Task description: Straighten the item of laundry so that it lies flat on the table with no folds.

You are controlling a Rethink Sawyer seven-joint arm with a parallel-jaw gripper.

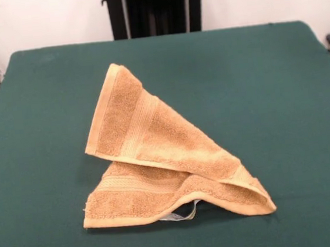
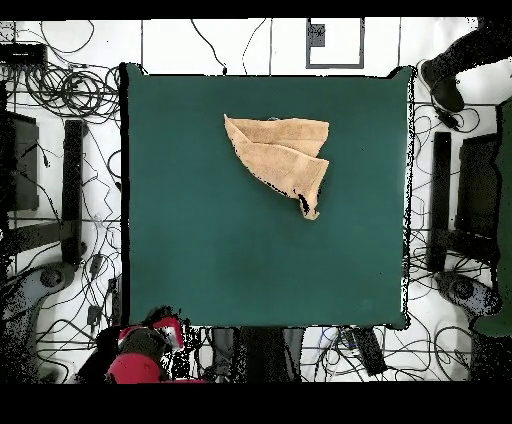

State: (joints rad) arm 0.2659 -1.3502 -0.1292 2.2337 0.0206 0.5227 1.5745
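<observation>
Lying folded into a triangle on my green surface (image 1: 279, 88), the towel (image 1: 157, 159) waits; whether my hand (image 2: 165, 330) is clenched, I cannot tell.

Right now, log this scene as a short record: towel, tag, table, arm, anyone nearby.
towel: golden-tan towel, folded over itself into a rough triangle, not flat
layers: upper flap lies diagonally across the lower layer
tag: small white tag peeks out under the near hem
table: green table, towel toward the side away from the robot
arm: red arm drawn back beyond the table's edge
person: a shoe by a table corner
</observation>
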